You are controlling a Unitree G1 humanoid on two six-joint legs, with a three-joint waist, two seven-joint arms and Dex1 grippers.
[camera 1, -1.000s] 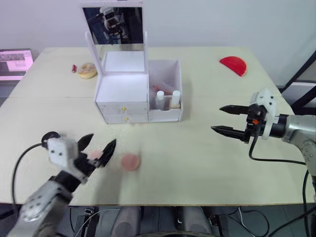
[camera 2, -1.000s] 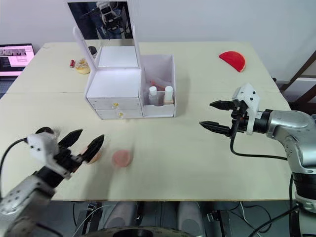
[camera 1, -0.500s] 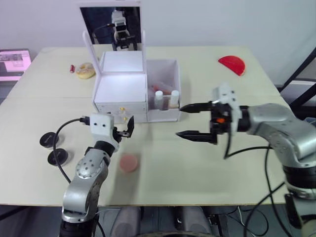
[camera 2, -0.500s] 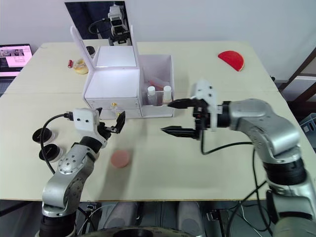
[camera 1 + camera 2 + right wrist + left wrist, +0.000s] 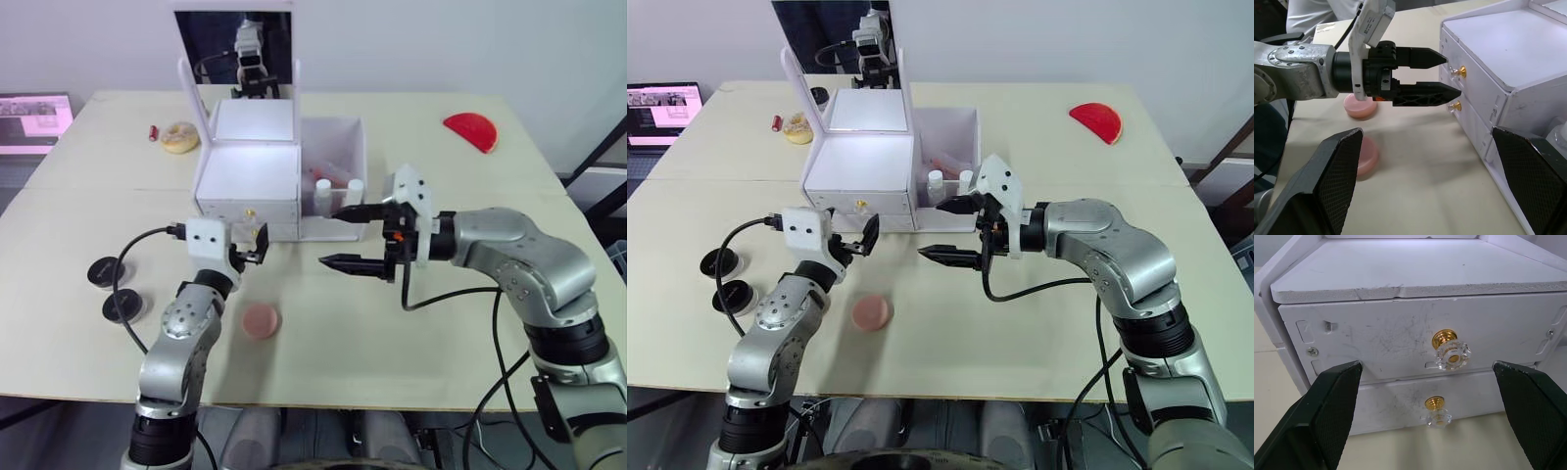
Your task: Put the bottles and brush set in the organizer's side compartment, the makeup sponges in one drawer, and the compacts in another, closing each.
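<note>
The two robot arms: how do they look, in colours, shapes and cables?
Both arms are rounded silver-grey metal segments. Each ends in a white boxy wrist housing and a hand, left hand and right hand, of two black pointed fingers with textured pads. A black cable loops loosely beside each arm.

— The organizer (image 5: 1400, 333)?
— Matt white board, scuffed on the drawer fronts, chipped along the top edge.
— Its knobs (image 5: 1450, 352)?
— Clear faceted plastic on shiny gold metal.
— The fingers (image 5: 1327, 411)?
— Black, finely textured, matt.
— The table (image 5: 441, 323)?
— Pale, smooth, wood-look.
</note>
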